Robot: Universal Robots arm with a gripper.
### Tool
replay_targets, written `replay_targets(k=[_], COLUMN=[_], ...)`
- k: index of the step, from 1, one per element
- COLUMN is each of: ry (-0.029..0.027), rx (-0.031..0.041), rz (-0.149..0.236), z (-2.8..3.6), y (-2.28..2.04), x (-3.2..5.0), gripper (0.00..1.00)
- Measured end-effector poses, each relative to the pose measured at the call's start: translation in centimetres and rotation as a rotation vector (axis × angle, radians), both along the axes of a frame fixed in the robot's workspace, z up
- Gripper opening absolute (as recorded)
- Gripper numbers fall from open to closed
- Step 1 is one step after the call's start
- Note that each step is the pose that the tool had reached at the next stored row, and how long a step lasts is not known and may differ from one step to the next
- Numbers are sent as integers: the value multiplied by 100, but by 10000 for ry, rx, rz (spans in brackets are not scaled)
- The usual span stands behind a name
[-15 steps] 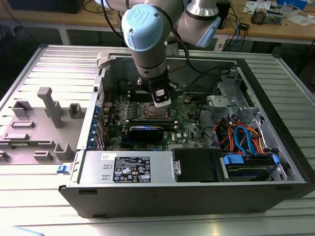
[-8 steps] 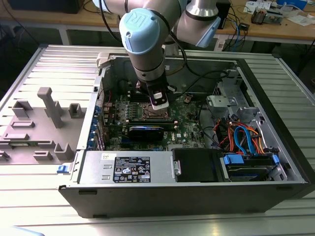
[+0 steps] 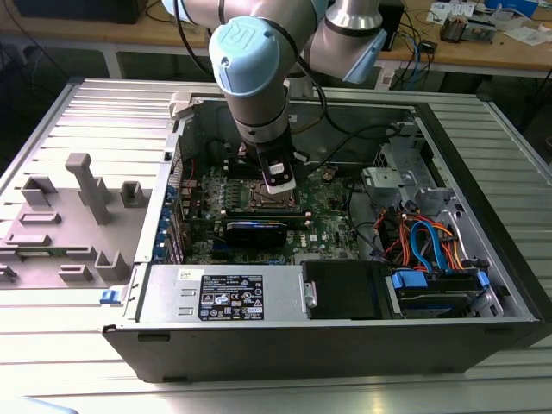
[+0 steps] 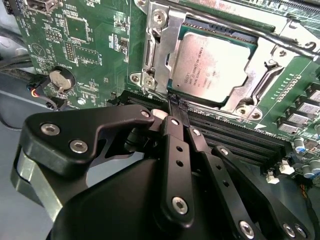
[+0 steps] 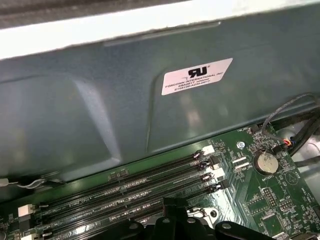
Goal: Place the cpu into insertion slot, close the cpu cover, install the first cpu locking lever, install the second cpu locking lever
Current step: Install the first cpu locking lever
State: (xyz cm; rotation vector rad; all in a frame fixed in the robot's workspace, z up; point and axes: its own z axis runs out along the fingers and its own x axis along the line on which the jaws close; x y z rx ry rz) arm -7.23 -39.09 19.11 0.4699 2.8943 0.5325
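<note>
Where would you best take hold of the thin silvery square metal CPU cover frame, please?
Probably the silvery cover frame by its bare side band, approached from above the green board: it lies flat around the grey metal chip, and its open middle gives nothing to pinch.

Surface: a ribbed grey metal table (image 3: 78, 345) is carrying everything | Centre to the exterior view's right: an open computer case (image 3: 345, 336) is lying on it | Exterior view's left: a grey fixture block (image 3: 73, 224) with upright posts is sitting beside the case
</note>
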Motion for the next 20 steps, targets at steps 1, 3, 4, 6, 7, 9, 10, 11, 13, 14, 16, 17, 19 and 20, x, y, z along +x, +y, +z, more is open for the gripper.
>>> replay_targets(k=[1,3,4,6,7,9,10,11,13,14,16,17,19,20], ry=[-2,1,1,-1,-4,0,0,0,0,1,-1,0,1,10], rx=[61,168,171,175,181,172,171,166,151,129,-33,-174,-576,-866], rz=[0,1,2,2,2,2,2,2,3,3,0,1,-3,-2], z=[-1,1,1,5,13,53,83,111,155,173,213,214,214,214], y=[0,-1,-1,-1,0,-1,-1,-1,-1,-1,0,-1,-1,-1], x=[0,0,1,1,1,1,1,1,1,1,1,1,1,2], gripper=[11,11,11,11,11,11,11,11,11,11,11,11,11,11])
